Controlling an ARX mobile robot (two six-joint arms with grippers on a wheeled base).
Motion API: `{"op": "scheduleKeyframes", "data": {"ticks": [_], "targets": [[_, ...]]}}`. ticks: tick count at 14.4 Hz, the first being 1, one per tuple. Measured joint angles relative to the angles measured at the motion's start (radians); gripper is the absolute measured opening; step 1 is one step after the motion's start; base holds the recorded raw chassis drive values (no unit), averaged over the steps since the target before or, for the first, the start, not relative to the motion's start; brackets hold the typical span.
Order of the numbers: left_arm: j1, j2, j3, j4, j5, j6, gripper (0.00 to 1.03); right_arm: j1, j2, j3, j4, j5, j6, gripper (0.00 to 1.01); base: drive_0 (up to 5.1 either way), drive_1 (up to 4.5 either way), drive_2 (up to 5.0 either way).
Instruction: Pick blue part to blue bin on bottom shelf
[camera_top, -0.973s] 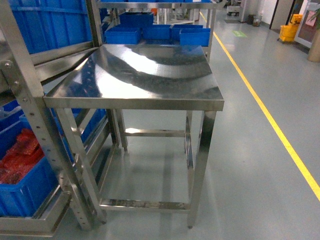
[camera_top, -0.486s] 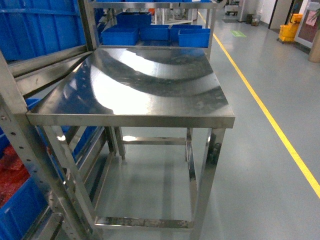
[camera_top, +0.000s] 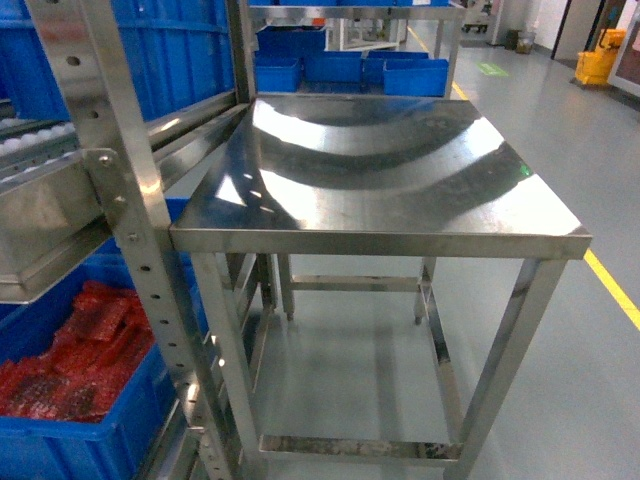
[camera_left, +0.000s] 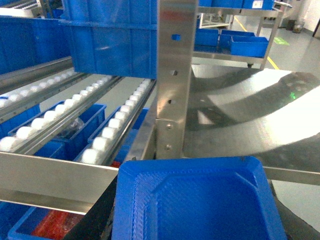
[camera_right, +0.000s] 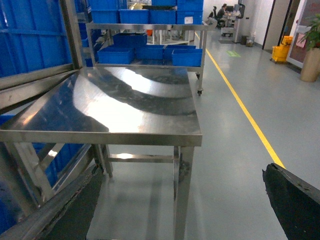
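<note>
Head view: a steel table (camera_top: 400, 180) stands in the middle, touching a rack (camera_top: 120, 200) on the left. Low in the rack sits a tote (camera_top: 70, 450) of red packets (camera_top: 80, 350); a big blue tote (camera_top: 170, 50) rests on the level above. Neither gripper shows here. Left wrist view: the part (camera_left: 195, 195) fills the bottom edge, with dark fingers (camera_left: 97, 217) pressed to its sides, so the left gripper (camera_left: 197, 220) looks clamped on it, held near the rack's upright (camera_left: 172, 75) and white rollers (camera_left: 107, 132). Right wrist view: the right gripper (camera_right: 177, 175) is spread wide with nothing between its fingers (camera_right: 290, 200), facing the table and a yellow floor line (camera_right: 245, 110).
</note>
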Motion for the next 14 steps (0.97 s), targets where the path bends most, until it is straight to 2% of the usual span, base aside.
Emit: {"op": "scheduleKeyframes", "data": {"ticks": [14], "targets": [[0.002,0.001,0.0,-0.003,-0.003,0.0,0.44,0.0,0.0,0.0,0.0,0.0,0.0,0.98,-5.0,2.43,2.4]]}}
